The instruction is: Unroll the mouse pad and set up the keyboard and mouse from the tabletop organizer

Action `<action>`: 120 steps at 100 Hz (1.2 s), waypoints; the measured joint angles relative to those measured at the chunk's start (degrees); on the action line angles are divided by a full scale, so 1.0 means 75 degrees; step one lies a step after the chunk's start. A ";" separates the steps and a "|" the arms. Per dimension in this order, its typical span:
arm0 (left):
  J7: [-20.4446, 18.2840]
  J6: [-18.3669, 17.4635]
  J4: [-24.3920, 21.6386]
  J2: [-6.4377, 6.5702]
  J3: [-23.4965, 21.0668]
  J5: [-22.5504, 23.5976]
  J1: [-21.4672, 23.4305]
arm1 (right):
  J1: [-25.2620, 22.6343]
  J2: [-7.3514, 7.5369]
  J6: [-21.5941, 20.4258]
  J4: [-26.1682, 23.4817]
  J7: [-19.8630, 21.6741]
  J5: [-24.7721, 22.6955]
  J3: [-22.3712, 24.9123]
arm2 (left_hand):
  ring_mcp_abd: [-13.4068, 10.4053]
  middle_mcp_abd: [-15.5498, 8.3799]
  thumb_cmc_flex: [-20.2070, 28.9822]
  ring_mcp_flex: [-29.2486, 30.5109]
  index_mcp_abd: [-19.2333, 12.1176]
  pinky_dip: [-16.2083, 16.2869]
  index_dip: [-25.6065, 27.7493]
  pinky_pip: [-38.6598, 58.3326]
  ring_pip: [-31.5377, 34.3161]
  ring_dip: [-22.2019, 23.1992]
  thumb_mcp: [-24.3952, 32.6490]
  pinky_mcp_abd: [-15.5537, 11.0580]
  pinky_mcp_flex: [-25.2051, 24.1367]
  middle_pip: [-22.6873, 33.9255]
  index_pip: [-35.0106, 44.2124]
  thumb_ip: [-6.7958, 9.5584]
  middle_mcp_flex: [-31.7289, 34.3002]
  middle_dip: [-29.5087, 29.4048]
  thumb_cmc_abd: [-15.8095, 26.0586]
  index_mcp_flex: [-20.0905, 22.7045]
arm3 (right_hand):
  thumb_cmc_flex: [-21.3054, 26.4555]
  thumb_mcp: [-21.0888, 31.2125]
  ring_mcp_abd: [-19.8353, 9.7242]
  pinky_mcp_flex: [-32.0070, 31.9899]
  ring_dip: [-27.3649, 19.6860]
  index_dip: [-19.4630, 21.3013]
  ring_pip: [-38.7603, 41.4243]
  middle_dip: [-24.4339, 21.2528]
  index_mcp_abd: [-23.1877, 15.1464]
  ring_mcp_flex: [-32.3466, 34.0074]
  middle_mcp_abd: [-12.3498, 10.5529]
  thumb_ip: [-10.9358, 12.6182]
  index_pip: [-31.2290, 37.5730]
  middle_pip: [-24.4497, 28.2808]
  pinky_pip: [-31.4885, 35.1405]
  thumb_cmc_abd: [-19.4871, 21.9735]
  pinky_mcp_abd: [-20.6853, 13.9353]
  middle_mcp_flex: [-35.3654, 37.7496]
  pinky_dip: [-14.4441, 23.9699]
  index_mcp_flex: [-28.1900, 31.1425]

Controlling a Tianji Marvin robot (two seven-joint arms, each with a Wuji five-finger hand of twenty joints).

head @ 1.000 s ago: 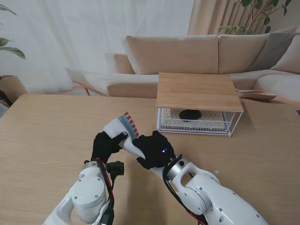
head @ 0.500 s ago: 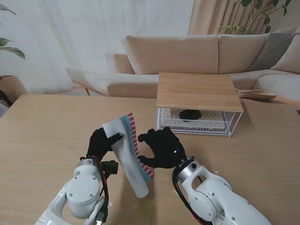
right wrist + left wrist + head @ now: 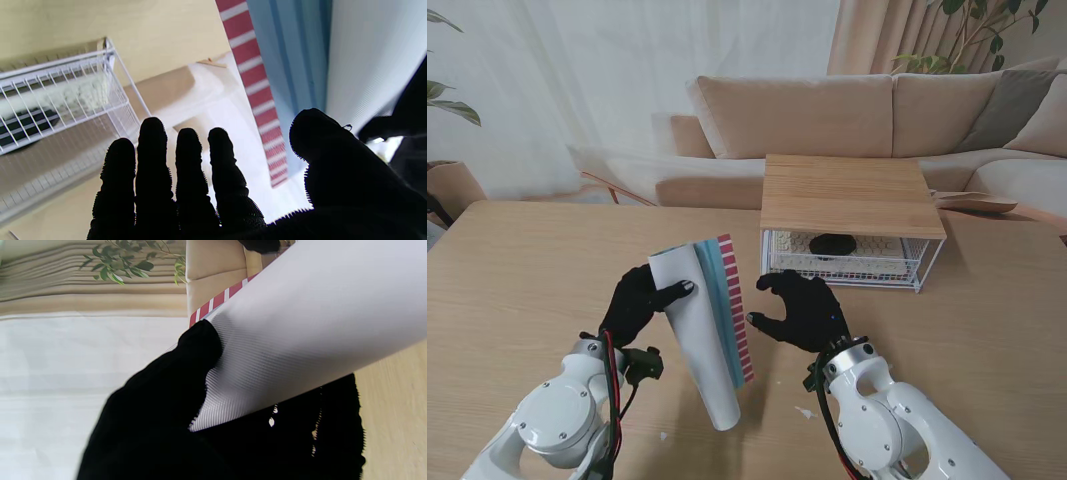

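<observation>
White rolled mouse pad [image 3: 702, 335] is hanging from my left hand [image 3: 635, 303] alone; right hand [image 3: 807, 312] is spreading its fingers empty, risking slip.

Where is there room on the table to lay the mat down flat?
Bare wood lies left of the left hand toward the table edge, and right of the right hand. It is mostly clear around the mat and by the organizer.

Beige sofa [image 3: 827, 115] sits behind the wood table [image 3: 517, 280], sheer curtains [image 3: 577, 70] and a leafy plant [image 3: 987, 25] around it.
</observation>
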 measured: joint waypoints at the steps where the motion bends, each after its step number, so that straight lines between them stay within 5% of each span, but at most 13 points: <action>1: -0.0014 -0.0010 -0.0010 0.0007 0.0000 0.0000 0.0004 | 0.0014 -0.0012 0.0016 0.0019 0.0004 0.0032 -0.0014 | -0.0001 -0.0003 0.0000 0.0000 0.0000 0.0000 0.0004 0.0000 0.0000 0.0002 0.0000 -0.0003 0.0000 0.0000 0.0001 0.0000 0.0004 0.0002 0.0000 0.0000 | -0.0009 0.0004 0.0006 -0.0009 -0.0020 -0.0043 0.0003 -0.0053 0.0005 -0.0005 0.0003 0.0000 -0.0045 -0.0017 -0.0050 -0.0019 0.0000 -0.0014 0.0000 0.0000; 42: -0.0402 -0.0133 -0.0092 0.0096 -0.0024 -0.0380 0.0035 | 0.0577 -0.0339 0.0498 0.0429 0.0626 0.2836 -0.0356 | -0.0033 -0.0035 0.0079 0.0000 -0.0066 0.0000 0.0080 0.0001 -0.0010 0.0007 0.0000 -0.0093 -0.0081 0.0001 0.0023 -0.0001 0.0008 0.0035 0.0000 0.0000 | -0.0161 0.0029 0.0067 -0.0396 -0.0478 -0.0529 -0.0909 -0.0615 0.0291 -0.0454 0.0175 0.0000 -0.0971 -0.0690 -0.0916 -0.0233 0.0002 -0.0548 -0.0174 -0.0076; 63: -0.0357 -0.0132 -0.0071 0.0100 0.0037 -0.0514 0.0011 | 0.0981 -0.0449 0.0701 0.0661 0.0727 0.3558 -0.0610 | -0.0040 -0.0036 0.0085 0.0000 -0.0115 0.0000 0.0091 0.0001 -0.0061 0.0012 0.0000 -0.0099 -0.0096 0.0001 0.0024 -0.0001 0.0009 0.0088 0.0000 0.0000 | 0.0879 0.1134 0.0071 0.0196 -0.0329 -0.0370 -0.0445 -0.0420 0.0000 0.0390 0.0168 0.0000 -0.0483 -0.0435 -0.0722 -0.0646 0.0100 0.0781 0.0011 0.0919; 75: -0.0336 -0.0107 0.0004 0.0091 0.0097 -0.0569 -0.0050 | 0.1115 -0.0500 0.0690 0.0753 0.0951 0.4676 -0.0619 | -0.0046 -0.0036 0.0085 0.0000 -0.0117 0.0000 0.0107 0.0001 -0.0066 0.0015 0.0000 -0.0103 -0.0122 0.0001 0.0026 -0.0001 0.0009 0.0100 0.0000 0.0000 | 0.1347 0.1538 0.0066 0.0516 -0.0130 -0.0273 -0.0005 -0.0022 -0.0392 0.0991 0.0134 0.0000 0.0158 -0.0125 -0.0387 -0.0913 0.0277 0.1552 0.0099 0.1526; 96: -0.0305 -0.0033 0.0204 0.0071 0.0158 -0.0527 -0.0183 | 0.1164 -0.0542 0.0508 0.0874 0.0984 0.4633 -0.0627 | -0.0083 -0.0043 0.0088 -0.0001 -0.0141 -0.0002 0.0136 0.0001 -0.0106 0.0015 0.0000 -0.0178 -0.0296 0.0001 0.0034 -0.0001 0.0009 0.0105 0.0000 0.0001 | 0.2398 0.1608 0.0051 0.1204 0.0404 -0.0904 0.0989 0.0895 -0.0986 0.2160 -0.0034 -0.0440 0.2892 0.0551 0.0136 -0.1467 0.0468 0.2860 0.0271 0.1876; 120: -0.0003 0.0039 0.0357 0.0031 0.0358 -0.0539 -0.0305 | 0.1127 -0.0593 0.0396 0.0918 0.0735 0.4603 -0.0623 | -0.0113 -0.0105 0.0087 -0.0007 -0.0236 -0.0007 0.0138 0.0001 -0.0287 0.0015 -0.0015 -0.0274 -0.0736 -0.0066 0.0080 -0.0001 0.0009 0.0105 0.0000 0.0001 | 0.2677 0.1947 0.0095 0.2179 0.0938 -0.0826 0.2160 0.1435 -0.1011 0.3201 0.0167 -0.0456 0.3223 0.1145 0.0998 -0.1662 0.0576 0.3907 0.0559 0.2391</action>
